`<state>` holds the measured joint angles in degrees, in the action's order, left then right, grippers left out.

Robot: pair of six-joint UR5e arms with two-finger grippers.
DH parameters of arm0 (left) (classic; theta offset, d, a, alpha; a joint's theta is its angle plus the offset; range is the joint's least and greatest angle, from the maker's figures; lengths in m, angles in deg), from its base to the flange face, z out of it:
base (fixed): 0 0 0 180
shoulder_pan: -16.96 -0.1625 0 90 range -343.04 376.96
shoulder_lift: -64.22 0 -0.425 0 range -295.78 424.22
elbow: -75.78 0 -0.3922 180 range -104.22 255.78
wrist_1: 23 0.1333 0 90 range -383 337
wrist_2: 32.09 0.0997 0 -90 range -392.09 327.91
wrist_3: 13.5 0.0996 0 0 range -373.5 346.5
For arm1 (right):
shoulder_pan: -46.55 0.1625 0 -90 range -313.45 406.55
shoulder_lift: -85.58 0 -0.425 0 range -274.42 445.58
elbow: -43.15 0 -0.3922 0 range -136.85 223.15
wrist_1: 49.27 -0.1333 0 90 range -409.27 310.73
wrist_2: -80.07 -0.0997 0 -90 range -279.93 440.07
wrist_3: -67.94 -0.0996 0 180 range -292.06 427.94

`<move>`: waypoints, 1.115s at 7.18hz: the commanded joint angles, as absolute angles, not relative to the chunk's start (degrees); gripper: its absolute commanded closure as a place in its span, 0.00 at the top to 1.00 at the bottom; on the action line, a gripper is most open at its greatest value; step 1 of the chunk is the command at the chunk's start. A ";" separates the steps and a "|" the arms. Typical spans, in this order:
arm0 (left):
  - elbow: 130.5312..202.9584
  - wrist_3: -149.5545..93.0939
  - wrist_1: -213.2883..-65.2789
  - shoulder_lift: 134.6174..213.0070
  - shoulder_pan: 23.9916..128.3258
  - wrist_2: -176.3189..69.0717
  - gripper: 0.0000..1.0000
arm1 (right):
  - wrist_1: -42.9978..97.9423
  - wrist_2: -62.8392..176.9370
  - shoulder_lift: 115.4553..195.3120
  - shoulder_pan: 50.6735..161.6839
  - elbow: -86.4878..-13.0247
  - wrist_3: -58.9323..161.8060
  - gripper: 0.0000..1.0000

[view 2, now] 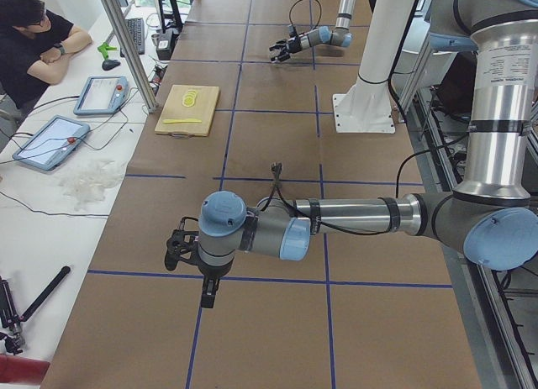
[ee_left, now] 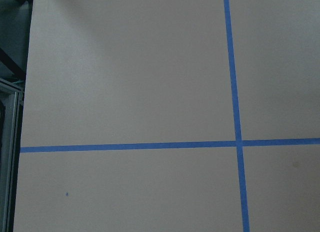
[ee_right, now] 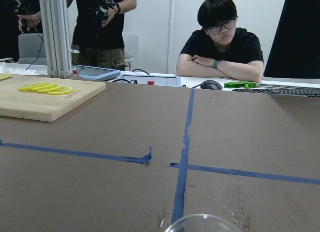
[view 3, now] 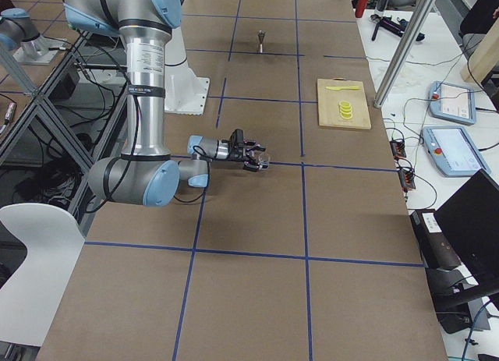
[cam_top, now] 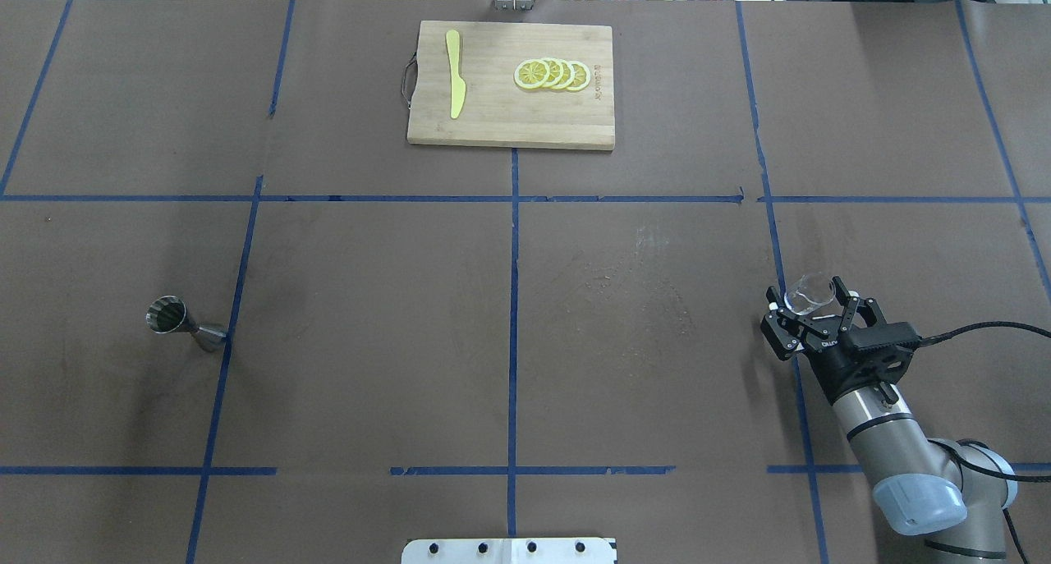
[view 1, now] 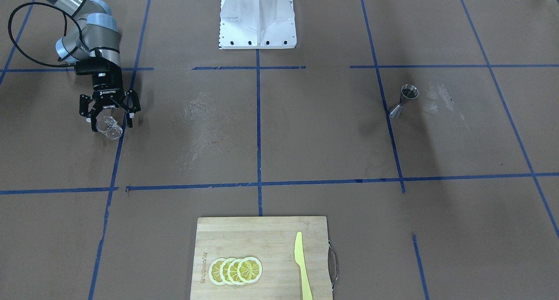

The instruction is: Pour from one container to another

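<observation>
We see silver tube arms point(view 3: 146, 88) with pale blue joint caps point(cam_top: 918, 504). Each ends in a black two-finger gripper point(view 1: 109, 110) with white lettering. A black cable point(view 1: 26, 38) loops along one arm. The base point(view 1: 257, 18) is white, with dark screws.

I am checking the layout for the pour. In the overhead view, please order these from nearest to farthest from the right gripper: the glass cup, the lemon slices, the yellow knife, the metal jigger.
1. glass cup, between the jaws of the right gripper.
2. lemon slices, on the cutting board's right part, far side.
3. yellow knife, on the board's left part.
4. metal jigger, far across on the left side.
</observation>
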<state>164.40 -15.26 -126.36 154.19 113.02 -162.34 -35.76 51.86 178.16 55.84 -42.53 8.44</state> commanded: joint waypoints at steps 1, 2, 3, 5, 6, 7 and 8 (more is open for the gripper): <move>164.46 -15.26 -126.36 154.22 113.03 -162.34 1.00 | -35.83 52.21 178.48 56.13 -44.64 10.97 1.00; 164.46 -15.26 -126.36 154.22 112.94 -162.34 1.00 | -35.74 52.30 178.56 56.39 -46.65 12.99 1.00; 164.46 -15.26 -126.36 154.22 112.94 -162.34 1.00 | -35.65 52.04 179.26 56.91 -48.59 14.57 1.00; 164.46 -15.26 -126.36 154.22 112.94 -162.34 1.00 | -35.56 46.89 179.35 61.64 -49.31 16.34 1.00; 164.46 -15.26 -126.36 154.22 112.94 -162.34 1.00 | -35.30 41.89 179.27 65.14 -49.75 16.35 1.00; 164.46 -15.26 -126.36 154.22 113.03 -162.34 1.00 | -34.17 33.57 179.09 70.49 -49.92 16.35 1.00; 164.46 -15.26 -126.36 154.22 113.03 -162.34 1.00 | -30.42 24.96 178.57 76.63 -50.19 16.35 1.00</move>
<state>164.46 -15.26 -126.36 154.22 112.99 -162.34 -33.67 34.94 179.03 69.70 -49.86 16.30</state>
